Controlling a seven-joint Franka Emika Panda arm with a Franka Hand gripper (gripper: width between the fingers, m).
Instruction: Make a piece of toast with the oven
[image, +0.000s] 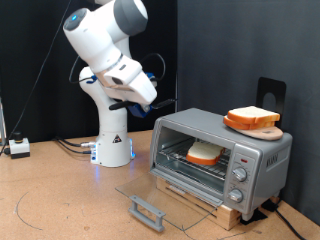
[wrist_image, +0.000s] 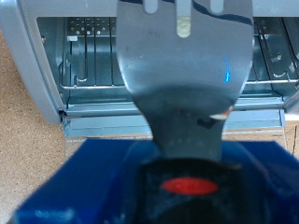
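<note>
The silver toaster oven (image: 222, 158) stands at the exterior view's right with its glass door (image: 160, 195) folded down flat and the grey bar handle (image: 148, 211) at the front. The piece of toast (image: 205, 153) lies inside on the wire rack. My gripper (image: 157, 103) hangs in the air to the exterior view's left of the oven mouth, above the open door, apart from the toast. In the wrist view my gripper (wrist_image: 183, 14) shows partly open, holding a grey spatula, facing the open oven (wrist_image: 56, 84). It hides the toast there.
Two more bread slices lie on a round wooden board (image: 262, 129) on the oven's roof. The oven stands on a low wooden base (image: 205, 208). A black stand (image: 271, 92) rises behind it. Cables and a small white box (image: 18, 147) lie at the exterior view's left.
</note>
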